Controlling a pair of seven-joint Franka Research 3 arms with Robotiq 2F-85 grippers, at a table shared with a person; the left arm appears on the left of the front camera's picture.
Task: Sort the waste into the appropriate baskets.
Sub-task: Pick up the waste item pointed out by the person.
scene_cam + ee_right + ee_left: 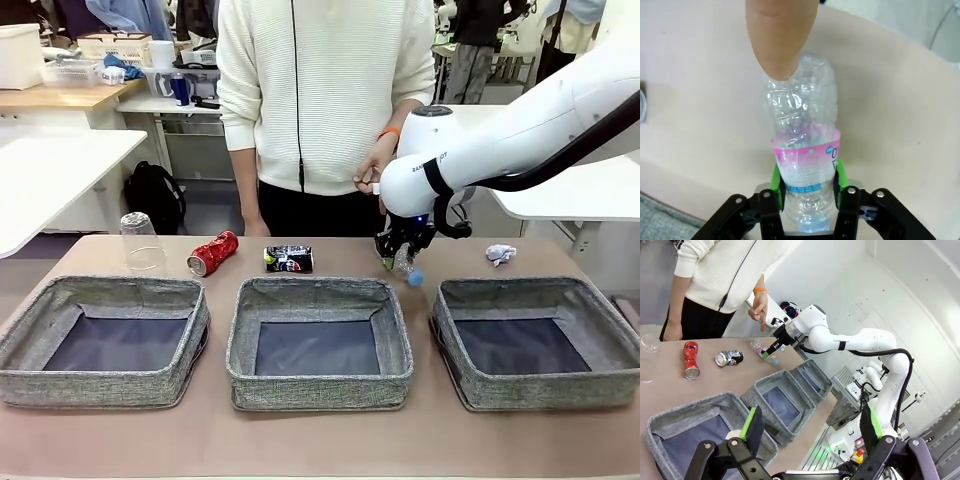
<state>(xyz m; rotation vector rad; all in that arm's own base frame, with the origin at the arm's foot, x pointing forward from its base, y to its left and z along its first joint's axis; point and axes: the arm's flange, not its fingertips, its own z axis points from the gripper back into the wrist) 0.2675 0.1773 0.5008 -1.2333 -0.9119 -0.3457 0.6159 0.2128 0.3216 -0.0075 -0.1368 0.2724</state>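
bottle (pixel 802 150), centre of the right wrist frame: your right pincer (pixel 806 182) clamps its pink label, a person's fingertip (pixel 782 40) overlapping its upper end; your left pincer (pixel 809 416) hangs released.

A light-brown tabletop (pixel 320 445) is seen in the foreground. Behind it, one white table (pixel 60 175) is placed at the left and another white table (pixel 595 200) at the right. A black backpack (pixel 155 197) is set on the grey floor (pixel 212 212) beside the left one. Farther back, a wood-topped bench (pixel 60 97) is loaded with a white box (pixel 20 55) and a pale crate (pixel 115 47). In the left wrist view, plain white walls (pixel 850 285) are shown, evenly and brightly lit.
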